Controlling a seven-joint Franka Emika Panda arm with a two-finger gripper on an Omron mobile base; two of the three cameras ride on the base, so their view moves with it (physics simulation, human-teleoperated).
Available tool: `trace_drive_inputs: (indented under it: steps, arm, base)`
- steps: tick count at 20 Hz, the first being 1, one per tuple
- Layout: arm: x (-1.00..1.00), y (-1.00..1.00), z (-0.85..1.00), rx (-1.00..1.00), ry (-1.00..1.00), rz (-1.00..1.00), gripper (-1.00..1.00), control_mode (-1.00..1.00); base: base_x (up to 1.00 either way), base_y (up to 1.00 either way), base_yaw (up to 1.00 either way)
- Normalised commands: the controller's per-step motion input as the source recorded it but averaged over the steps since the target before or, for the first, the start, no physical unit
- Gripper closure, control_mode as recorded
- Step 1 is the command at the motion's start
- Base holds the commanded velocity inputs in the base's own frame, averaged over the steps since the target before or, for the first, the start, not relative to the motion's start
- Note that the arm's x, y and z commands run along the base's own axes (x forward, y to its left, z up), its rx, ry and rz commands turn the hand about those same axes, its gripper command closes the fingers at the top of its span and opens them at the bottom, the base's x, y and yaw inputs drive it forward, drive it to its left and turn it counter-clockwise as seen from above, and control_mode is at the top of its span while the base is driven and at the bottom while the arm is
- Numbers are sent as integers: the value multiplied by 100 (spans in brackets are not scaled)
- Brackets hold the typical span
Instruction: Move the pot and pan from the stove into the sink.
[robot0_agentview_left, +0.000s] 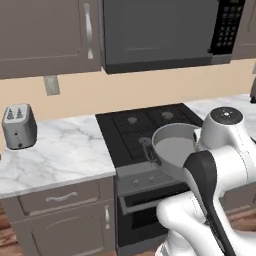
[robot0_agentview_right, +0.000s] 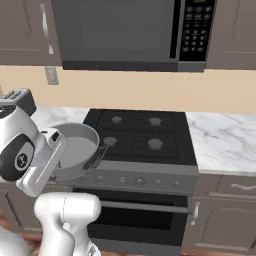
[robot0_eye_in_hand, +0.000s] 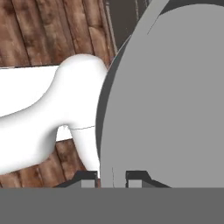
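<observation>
At the far left of the table a grey toaster stands by the wall, well apart from the work. Right of it lies the stove, its black grates bare — all four burners show nothing on them.

Off the stove's near left corner the pot hangs in the air, out over the oven front and tilted, one loop handle pointing toward the burners. In the hand view the end effector has its two dark fingertips drawn close together on either side of the pot's thin rim, so it is clenched on the pot at the edge. The white arm rises just in front of the pot. Further right the marble table continues past the stove, with cabinets and a microwave above.

As a judgement: the pot's lift is done and its carry is under way — the trip to the sink and the drop are still to do. No pan sits on the burners, but whether it is already in the sink cannot be told.
</observation>
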Motion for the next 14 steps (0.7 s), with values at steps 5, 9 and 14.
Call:
trace_drive_inputs:
  steps: [5,9,14]
  arm:
    - [0,0,0,0,0,0,100,100]
    - [0,0,0,0,0,0,100,100]
    - [0,0,0,0,0,0,100,100]
  base:
    - [-65,0,25]
    - [-16,0,47]
    - [-2,0,50]
